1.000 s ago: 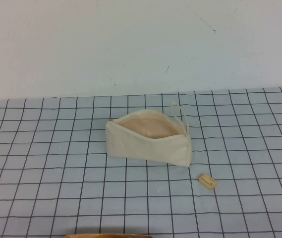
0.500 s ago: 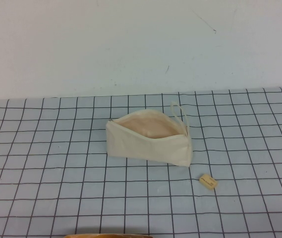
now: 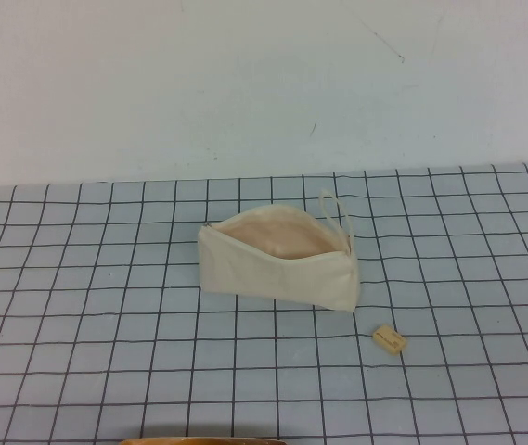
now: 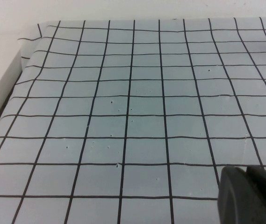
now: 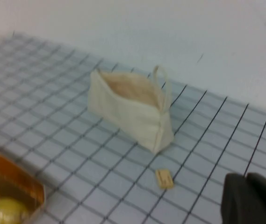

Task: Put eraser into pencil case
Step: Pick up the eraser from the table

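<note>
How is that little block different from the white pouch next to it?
The eraser is tiny; the pencil case is far bigger. The eraser is a flat solid block with dark print; the case is a soft wedge, standing unzipped, lining showing. Both are pale and rest apart on the checked cloth. Only a dark corner of each tool shows.

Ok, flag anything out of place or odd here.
Nothing stands out. The pencil case sits open, the eraser lies on the mat apart from it. The left gripper and right gripper are held back at their own sides.
</note>
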Motion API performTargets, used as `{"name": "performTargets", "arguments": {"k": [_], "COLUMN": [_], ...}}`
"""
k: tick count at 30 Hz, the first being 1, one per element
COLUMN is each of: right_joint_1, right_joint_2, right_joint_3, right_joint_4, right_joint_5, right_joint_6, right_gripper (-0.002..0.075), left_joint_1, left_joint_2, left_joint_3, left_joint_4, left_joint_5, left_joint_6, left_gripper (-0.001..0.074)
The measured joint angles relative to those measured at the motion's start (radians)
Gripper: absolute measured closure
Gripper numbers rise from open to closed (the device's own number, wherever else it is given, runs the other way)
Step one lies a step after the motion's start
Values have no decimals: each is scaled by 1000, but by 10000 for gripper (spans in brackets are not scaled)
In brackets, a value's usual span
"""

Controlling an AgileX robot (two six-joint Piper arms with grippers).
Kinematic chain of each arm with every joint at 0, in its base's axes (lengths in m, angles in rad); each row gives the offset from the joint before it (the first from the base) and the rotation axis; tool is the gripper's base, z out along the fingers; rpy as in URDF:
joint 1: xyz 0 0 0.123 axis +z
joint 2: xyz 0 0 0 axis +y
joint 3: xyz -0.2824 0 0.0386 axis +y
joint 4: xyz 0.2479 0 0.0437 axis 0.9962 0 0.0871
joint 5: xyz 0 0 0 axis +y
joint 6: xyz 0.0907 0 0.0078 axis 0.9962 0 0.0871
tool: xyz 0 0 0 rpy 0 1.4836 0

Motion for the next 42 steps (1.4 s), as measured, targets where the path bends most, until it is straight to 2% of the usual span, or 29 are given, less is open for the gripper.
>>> {"name": "performTargets", "arguments": {"k": [6,9,12,18,21,24,31,34,40,42], "right_joint_1": [0,1,51,271,349,394,430,441,458,460], "right_joint_2": [395,580,757,1094,1247,1388,1631,1670,1678,1683], "right_joint_3": [-346,-474,-577,-764,-855,-945,-1076,-1083,-1072,-1072], "right_joint_4": [-209,-267,-304,-541,-616,-623,-600,-600,-650,-666], "right_joint_5": [344,459,526,592,592,593,589,567,421,387], "right_joint_6": [-8,4,22,142,197,217,263,307,430,444], "right_gripper": [729,728,728,728,728,728,715,655,424,377], "left_joint_1": [0,0,0,0,0,0,0,0,0,0], "left_joint_2": [0,0,0,0,0,0,0,0,0,0], "left_joint_3": [0,0,0,0,0,0,0,0,0,0], "left_joint_4": [0,0,0,-1,-1,-1,-1,-1,-2,-2], "left_joint_5": [0,0,0,0,0,0,0,0,0,0], "left_joint_6": [0,0,0,0,0,0,0,0,0,0], "left_gripper": [736,736,736,736,736,736,736,736,736,736]}}
